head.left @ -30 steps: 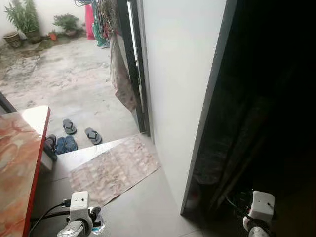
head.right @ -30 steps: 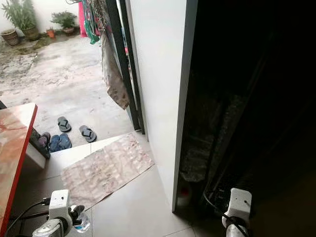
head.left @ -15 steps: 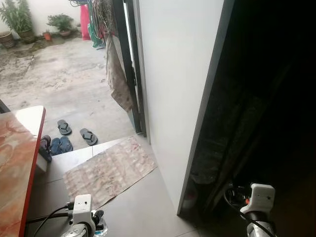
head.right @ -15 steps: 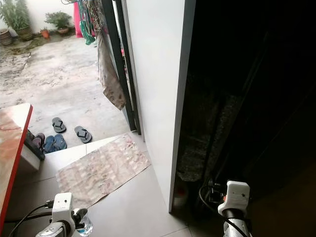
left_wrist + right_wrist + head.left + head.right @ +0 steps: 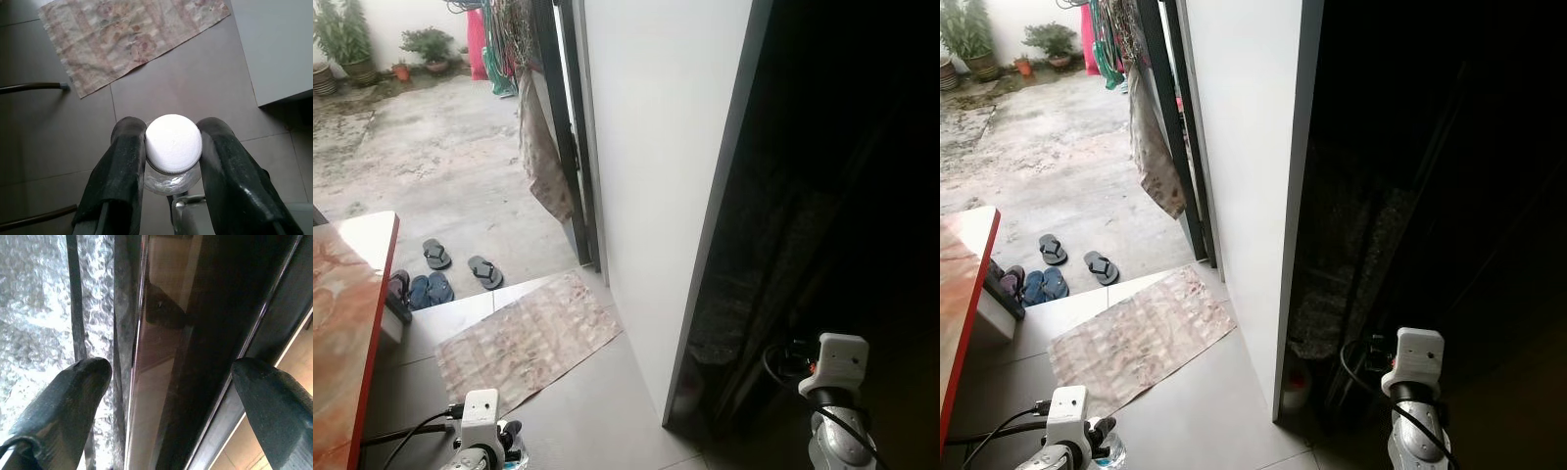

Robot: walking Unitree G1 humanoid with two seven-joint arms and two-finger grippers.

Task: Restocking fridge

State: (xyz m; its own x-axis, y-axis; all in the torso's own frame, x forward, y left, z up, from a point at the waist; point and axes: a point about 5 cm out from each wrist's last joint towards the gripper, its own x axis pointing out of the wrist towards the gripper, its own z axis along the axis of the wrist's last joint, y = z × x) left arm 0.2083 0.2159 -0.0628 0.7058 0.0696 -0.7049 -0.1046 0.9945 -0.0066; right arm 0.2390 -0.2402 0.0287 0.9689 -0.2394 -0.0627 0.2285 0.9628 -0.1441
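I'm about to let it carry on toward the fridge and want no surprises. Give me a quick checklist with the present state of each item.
1. Bottle held: ok, the left gripper has both fingers clamped under its white cap.
2. Bottle capped: ok, the cap sits on.
3. Right gripper free: ok, its fingers are spread wide and hold nothing.
4. Right gripper clear of obstacles: not ok, it points close at a dark panel and a thin rod.
5. Floor ahead: not ok, a mat lies on the tiles beside the white wall.
6. Fridge located: cannot tell, the space on the right is too dark.
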